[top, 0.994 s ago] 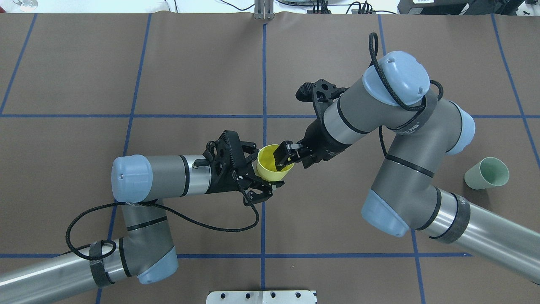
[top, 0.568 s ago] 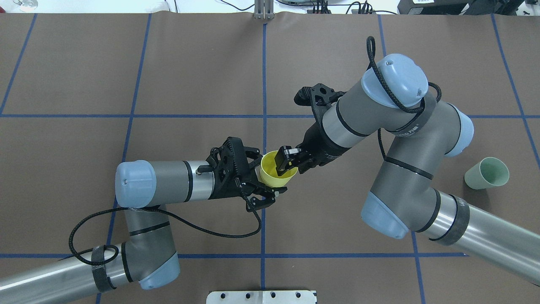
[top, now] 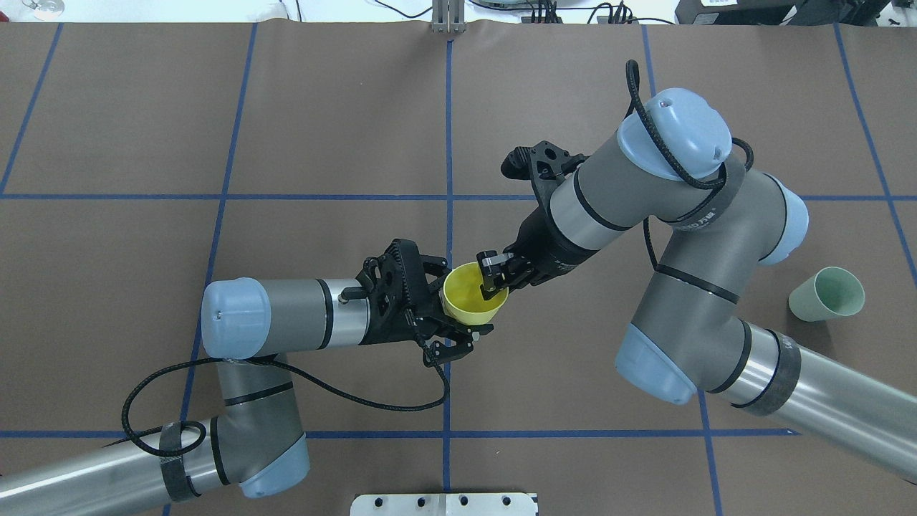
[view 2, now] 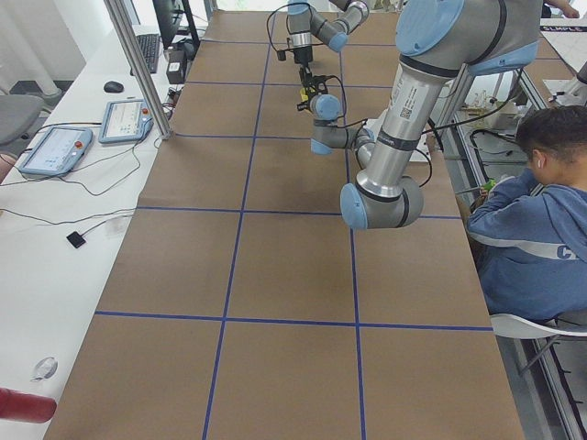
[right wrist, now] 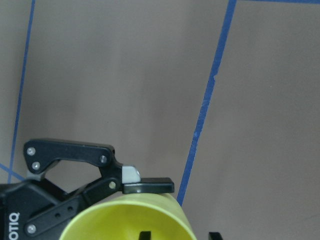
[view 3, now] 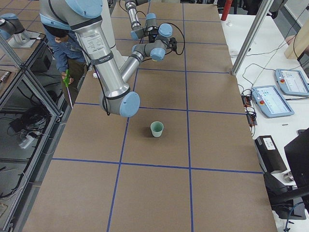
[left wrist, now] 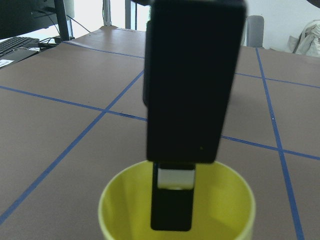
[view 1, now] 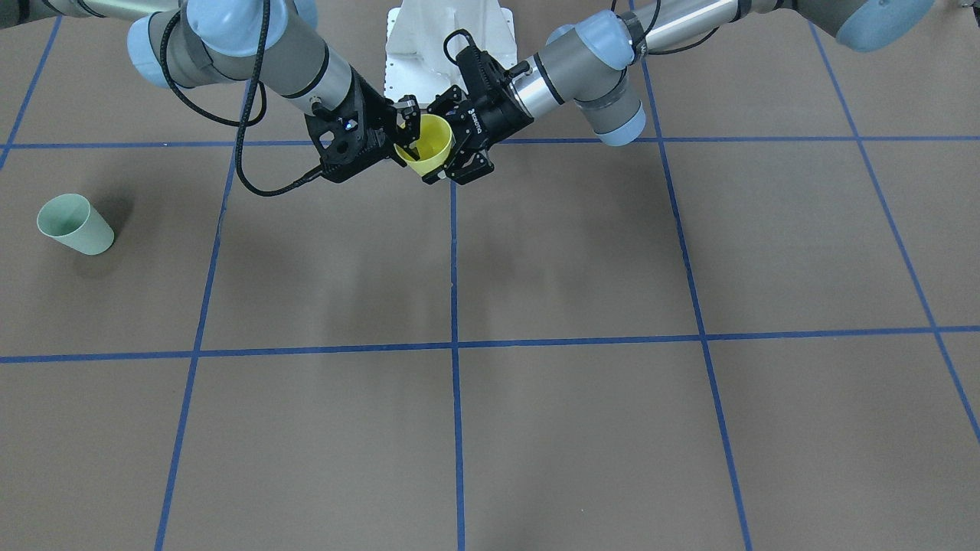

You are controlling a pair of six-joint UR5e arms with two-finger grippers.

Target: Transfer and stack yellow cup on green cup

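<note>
The yellow cup [top: 464,299] hangs in the air just right of centre in the overhead view, mouth up and tipped, beside the middle blue tape line [top: 448,143] of the table [top: 322,107]. The left gripper [top: 458,297] comes in from the frame's left with its jaws set about the cup's body, one above and one below in the picture. The right wrist view shows one of its fingers [right wrist: 147,186] lying against the cup's wall, so it has hold. The right gripper [top: 496,276] reaches down from the upper right and straddles the rim's right side, one finger inside the cup and one outside, jaws drawn close; whether they press the wall I cannot tell. The green cup [top: 827,294] stands upright on the table at the right edge, well apart from both. Against the overhead pictures of a second ago, the cup and the left gripper have slid a little right and down in the frame. The right gripper's jaws, then spread across the cup's mouth, have narrowed onto the rim, and the green cup has not moved. In the left wrist view a dark finger blocks the middle and the cup's lower part is cut off at the bottom edge. The right wrist view catches the rim's top arc and the ends of its own fingertips [right wrist: 214,235]. From the table's ends the yellow cup is a speck at best.
</note>
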